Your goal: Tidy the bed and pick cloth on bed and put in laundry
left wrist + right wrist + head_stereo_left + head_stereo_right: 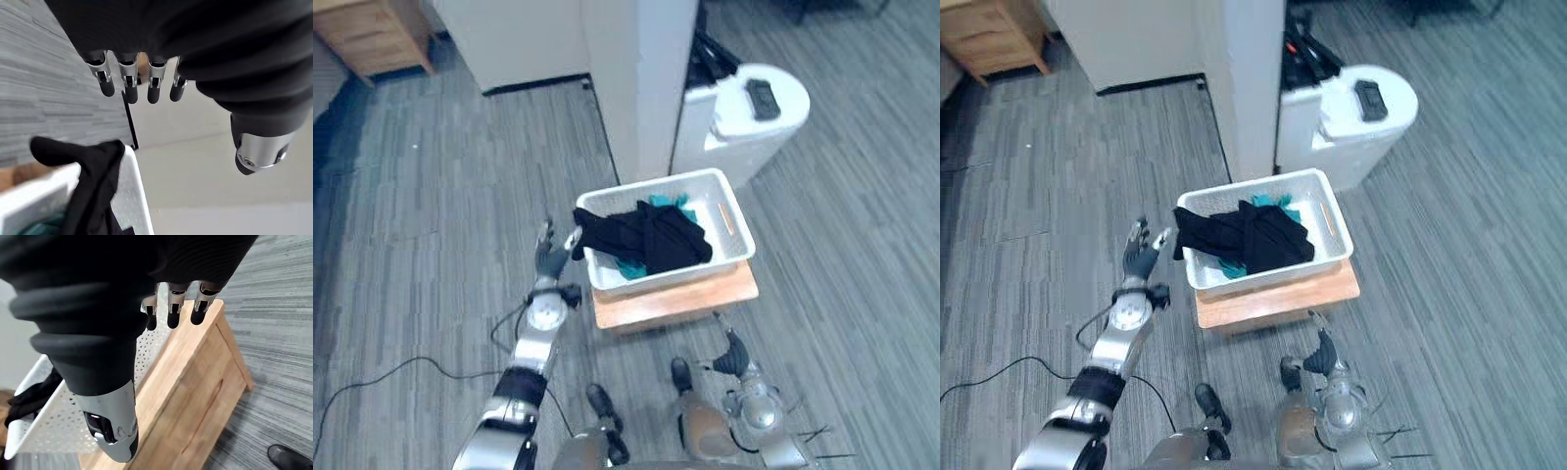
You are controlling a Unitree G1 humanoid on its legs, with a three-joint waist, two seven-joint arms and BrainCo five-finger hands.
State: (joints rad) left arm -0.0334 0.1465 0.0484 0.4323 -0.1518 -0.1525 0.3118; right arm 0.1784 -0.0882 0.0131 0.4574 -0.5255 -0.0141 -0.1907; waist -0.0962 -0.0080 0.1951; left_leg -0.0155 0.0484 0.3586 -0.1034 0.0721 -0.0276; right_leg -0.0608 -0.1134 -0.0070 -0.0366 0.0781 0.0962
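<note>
Head and wrist views at the laundry basket. My left hand [547, 258] was raised with its fingers [128, 84] straight and slightly spread, holding nothing. Just beside it, toward my right hand's side, stood the white perforated plastic laundry basket [677, 278]. The basket rested on a low light-wood worktop [677, 303].

The black cloth [648, 235] lay bunched inside the basket. One end was draped over the rim at the corner nearest my left hand. That end lay close to the fingertips but apart from them, as the left wrist view showed. A teal cloth [630, 267] lay under the black one, with a further patch of it showing at the basket's far side.

My right hand [734, 356] hung low, near the worktop's front corner on its own side. Its fingers [172, 309] were relaxed and nearly straight, and it was empty too. The basket's perforated wall and the worktop's wooden edge lay just past those fingertips.

Beyond the basket, farther from both hands, rose a white pillar [641, 78]. Next to it stood a white round-topped bin [744, 132] with a small black object [762, 98] on its lid. All of it stood on a grey striped carpet floor [431, 225].
</note>
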